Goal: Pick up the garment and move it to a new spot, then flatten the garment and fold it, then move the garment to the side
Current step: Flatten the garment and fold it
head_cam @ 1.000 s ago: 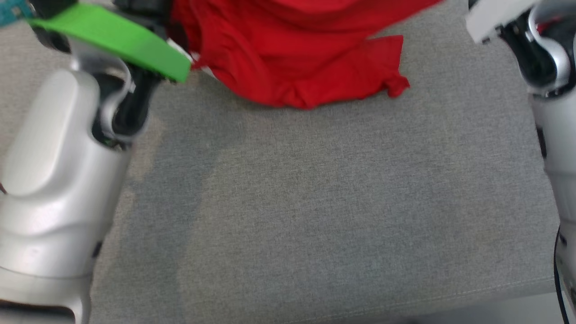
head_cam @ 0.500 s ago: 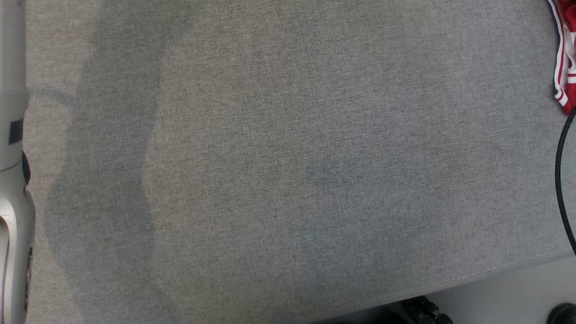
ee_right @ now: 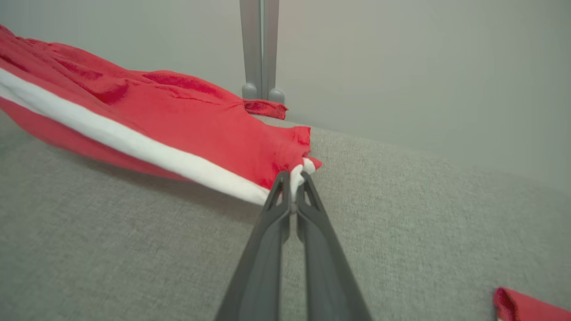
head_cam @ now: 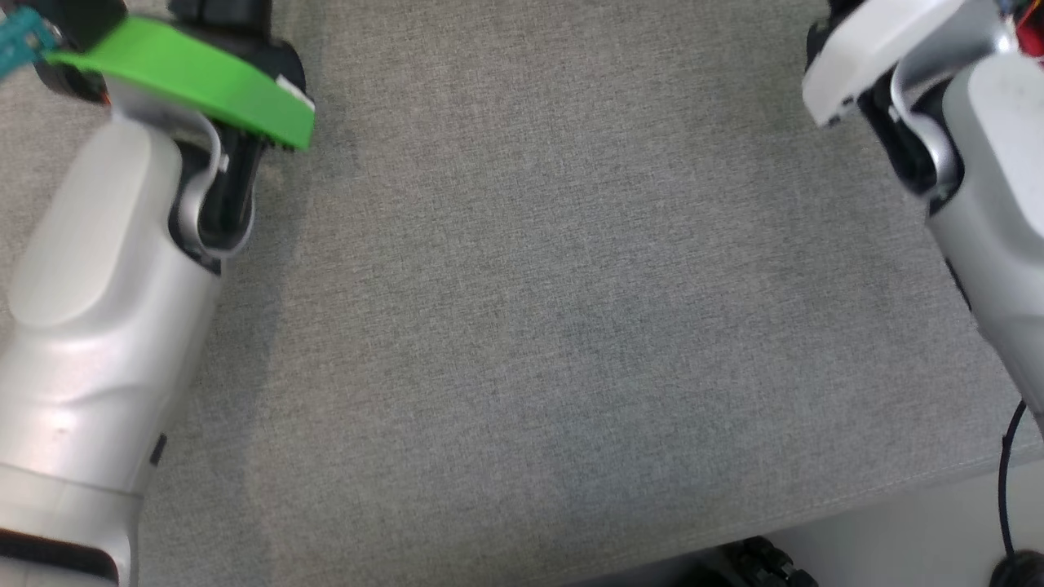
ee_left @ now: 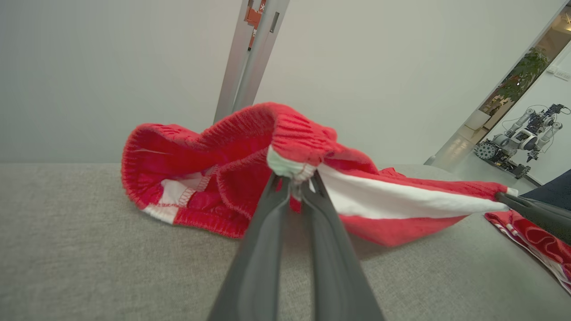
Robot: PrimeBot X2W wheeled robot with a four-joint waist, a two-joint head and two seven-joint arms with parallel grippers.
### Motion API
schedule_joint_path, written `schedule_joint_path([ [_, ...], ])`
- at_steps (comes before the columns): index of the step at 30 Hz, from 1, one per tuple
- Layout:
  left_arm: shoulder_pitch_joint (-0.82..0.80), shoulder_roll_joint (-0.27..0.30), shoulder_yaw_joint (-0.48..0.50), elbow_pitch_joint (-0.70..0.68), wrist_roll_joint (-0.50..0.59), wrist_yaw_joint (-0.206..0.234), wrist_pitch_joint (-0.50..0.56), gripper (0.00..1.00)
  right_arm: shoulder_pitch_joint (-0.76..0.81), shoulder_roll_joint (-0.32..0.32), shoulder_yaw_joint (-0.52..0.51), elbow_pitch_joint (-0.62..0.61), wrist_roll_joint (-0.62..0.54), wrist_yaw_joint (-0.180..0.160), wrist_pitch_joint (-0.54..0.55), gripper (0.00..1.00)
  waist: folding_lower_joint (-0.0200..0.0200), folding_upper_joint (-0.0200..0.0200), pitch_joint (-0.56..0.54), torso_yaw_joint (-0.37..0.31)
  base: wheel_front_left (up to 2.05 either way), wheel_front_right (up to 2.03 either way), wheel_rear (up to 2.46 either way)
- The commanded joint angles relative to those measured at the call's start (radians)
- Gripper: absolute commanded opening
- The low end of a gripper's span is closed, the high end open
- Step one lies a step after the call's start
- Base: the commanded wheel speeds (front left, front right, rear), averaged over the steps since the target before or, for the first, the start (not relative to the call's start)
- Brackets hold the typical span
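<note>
The garment is red knit cloth with a white side stripe, stretched between my two grippers just above the grey fabric table. In the left wrist view my left gripper is shut on its ribbed waistband. My right gripper is shut on the far hem corner, at the end of the white stripe. Its dark fingertip also shows in the left wrist view, at the stripe's right end. In the head view both pale forearms reach up past the top edge.
A second red cloth with white stripes lies on the table to the right. A metal post stands behind the table against a pale wall. The table's front edge runs near the bottom of the head view. Another robot stands far off.
Both forearms swung aside and came back. The red garment that lay at the top of the head view a second ago is now beyond its top edge. Both forearms stand much as before.
</note>
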Motion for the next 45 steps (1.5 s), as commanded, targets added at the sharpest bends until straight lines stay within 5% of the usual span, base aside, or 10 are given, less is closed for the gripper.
schedule_joint_path([
  [1,0.054,0.018,-0.010,-0.006,-0.018,-0.004,-0.008,0.00,0.058,-0.015,-0.002,-0.024,0.017,-0.002,0.007,0.00,0.0000,-0.0001,-0.035,-0.001,0.00,0.00,0.00],
  [12,0.472,0.068,-0.046,-0.091,-0.052,-0.001,-0.009,0.00,0.561,-0.059,-0.198,-0.292,0.049,-0.003,0.239,0.00,0.0000,-0.0001,-0.278,0.038,0.00,0.00,0.00],
  [17,0.683,0.058,-0.012,-0.179,-0.112,0.010,-0.009,0.00,0.830,0.001,-0.360,-0.487,-0.032,-0.003,0.427,0.00,0.0000,-0.0001,-0.391,0.067,0.00,0.00,0.00],
  [27,0.991,0.106,-0.069,-0.446,-0.165,0.096,0.062,0.00,1.260,0.246,-0.588,-0.905,-0.160,-0.002,0.798,0.00,0.0000,-0.0001,-0.483,0.123,0.00,0.00,0.00],
  [36,1.058,0.184,-0.135,-0.566,-0.099,0.154,0.142,0.00,1.273,0.295,-0.667,-1.026,-0.226,-0.002,0.849,0.00,0.0000,-0.0001,-0.452,0.133,0.00,0.00,0.00],
  [45,0.851,0.127,-0.114,-0.550,-0.101,0.155,0.210,0.00,1.046,0.221,-0.626,-0.948,-0.249,-0.002,0.827,0.00,0.0000,-0.0001,-0.387,0.188,0.00,0.00,0.00],
])
